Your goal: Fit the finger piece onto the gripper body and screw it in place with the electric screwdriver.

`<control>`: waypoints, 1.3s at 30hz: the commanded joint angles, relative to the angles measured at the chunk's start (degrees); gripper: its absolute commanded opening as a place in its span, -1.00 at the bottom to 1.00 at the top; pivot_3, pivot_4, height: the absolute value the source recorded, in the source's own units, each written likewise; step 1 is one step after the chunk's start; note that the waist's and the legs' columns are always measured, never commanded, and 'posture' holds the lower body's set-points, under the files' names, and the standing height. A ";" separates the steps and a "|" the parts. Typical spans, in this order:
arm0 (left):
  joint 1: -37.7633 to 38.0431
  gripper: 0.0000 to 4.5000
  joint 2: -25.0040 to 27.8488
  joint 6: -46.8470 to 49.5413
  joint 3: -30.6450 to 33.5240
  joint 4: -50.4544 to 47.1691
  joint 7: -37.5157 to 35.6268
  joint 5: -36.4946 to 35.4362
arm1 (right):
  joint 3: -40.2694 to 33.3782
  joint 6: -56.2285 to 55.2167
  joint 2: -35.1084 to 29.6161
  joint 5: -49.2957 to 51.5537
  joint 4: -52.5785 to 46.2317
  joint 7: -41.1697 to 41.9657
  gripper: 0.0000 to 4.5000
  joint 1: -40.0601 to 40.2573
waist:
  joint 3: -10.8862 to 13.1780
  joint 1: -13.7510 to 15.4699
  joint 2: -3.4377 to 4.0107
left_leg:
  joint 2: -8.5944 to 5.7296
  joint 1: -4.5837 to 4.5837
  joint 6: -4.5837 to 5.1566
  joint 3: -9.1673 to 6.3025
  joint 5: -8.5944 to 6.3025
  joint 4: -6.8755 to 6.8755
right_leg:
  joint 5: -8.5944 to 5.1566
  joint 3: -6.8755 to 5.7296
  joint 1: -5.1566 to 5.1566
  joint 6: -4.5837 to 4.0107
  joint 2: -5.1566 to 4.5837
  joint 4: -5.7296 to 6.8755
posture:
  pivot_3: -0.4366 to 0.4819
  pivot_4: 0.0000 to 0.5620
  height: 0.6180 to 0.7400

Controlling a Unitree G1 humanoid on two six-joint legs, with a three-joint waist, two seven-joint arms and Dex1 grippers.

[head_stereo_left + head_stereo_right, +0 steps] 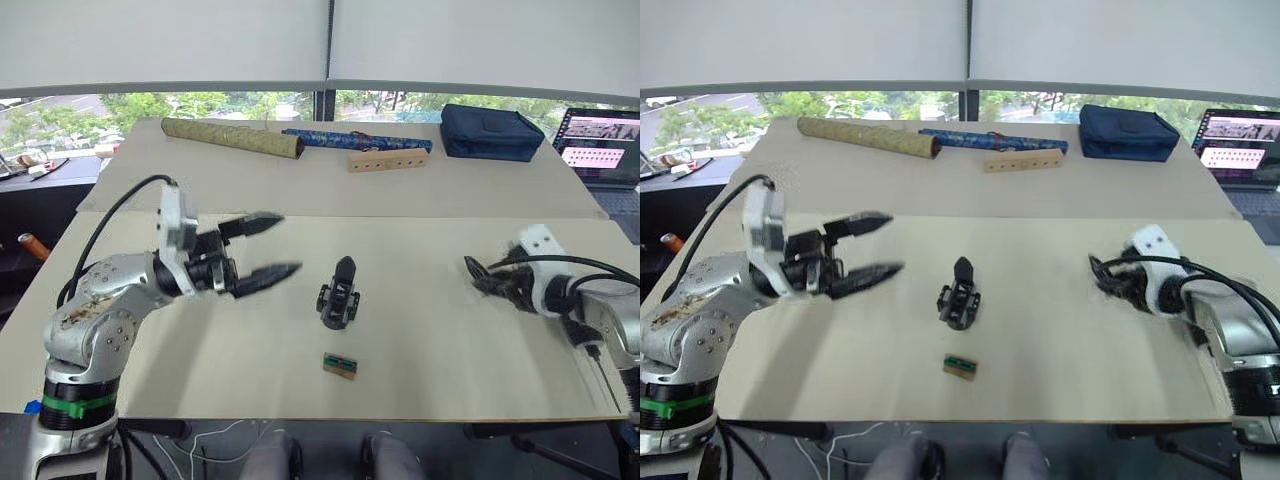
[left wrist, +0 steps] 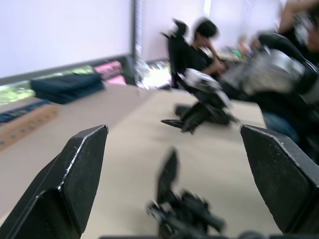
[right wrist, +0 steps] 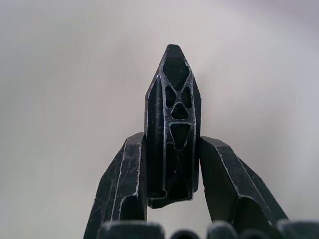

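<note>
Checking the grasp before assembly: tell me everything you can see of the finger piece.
The finger piece is a small black plastic wedge with a webbed face of cut-out cells, tapering to a pointed tip. It is clamped at its wide end between the right gripper fingers, one on each flat side, tip pointing away from the wrist.

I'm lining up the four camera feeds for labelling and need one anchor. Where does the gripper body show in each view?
Left eye view: the gripper body stands near the table's middle, ahead of the open left gripper.
Right eye view: gripper body, same spot, behind the small wooden block.
Left wrist view: low between the fingers, blurred.
Right wrist view: I can't find it there; the right gripper clamps the finger piece.
Shared landmark: the wooden block.
</note>
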 commanded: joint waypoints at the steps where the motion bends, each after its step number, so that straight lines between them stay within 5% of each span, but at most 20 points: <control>1: -3.62 1.00 -3.53 4.13 2.45 0.41 8.59 -5.47 | -1.62 -9.25 2.21 -1.51 -12.28 -1.78 -0.50 -0.72 | 0.00 0.06 0.00 | 0.00 0.00 -0.02 -0.02 0.01 0.00 | 0.00 -0.01 0.00 0.00 0.01 0.00 | -0.05 -0.47 1.00; 11: -12.12 1.00 -20.77 3.27 -0.34 4.01 27.22 -4.21 | 11.05 -23.10 15.18 -15.93 -20.43 -11.66 -0.50 -8.69 | 0.09 0.27 -0.17 | -0.11 -0.04 -0.05 -0.08 0.04 0.05 | 0.00 -0.02 0.04 0.01 0.02 -0.01 | -0.05 -0.47 1.00; 19: -13.24 1.00 -26.18 1.82 -2.78 4.58 29.40 -2.70 | 19.00 -19.87 22.67 -25.81 -20.50 -16.54 -0.50 -14.37 | 0.10 -0.05 -0.17 | -0.06 -0.03 -0.24 -0.09 0.17 -0.04 | 0.00 -0.12 0.00 0.00 0.16 0.05 | -0.05 -0.47 1.00; 28: -13.85 1.00 -29.40 1.03 -3.54 5.92 30.10 -1.99 | 19.83 -19.47 24.88 -29.06 -19.23 -15.76 -0.50 -15.35 | 0.10 0.00 -0.17 | -0.09 -0.06 -0.20 -0.14 0.20 -0.02 | 0.00 -0.12 0.03 0.00 0.16 0.02 | -0.05 -0.47 1.00; 37: -12.60 -0.95 -30.15 1.80 -3.60 4.79 30.05 -3.58 | 19.34 -19.69 25.16 -30.04 -18.70 -15.43 -0.50 -15.27 | 0.10 0.00 -0.17 | -0.08 -0.06 -0.20 -0.16 0.20 -0.04 | 0.00 -0.12 0.01 0.00 0.17 0.02 | -0.05 -0.47 1.00; 39: -12.61 -1.00 -30.74 1.17 -3.39 4.63 30.40 -3.79 | 19.23 -19.63 25.23 -30.31 -18.68 -15.36 -0.50 -15.27 | 0.10 0.02 -0.17 | -0.09 -0.08 -0.20 -0.19 0.20 -0.03 | 0.00 -0.13 0.02 0.00 0.17 0.02 | -0.05 -0.47 1.00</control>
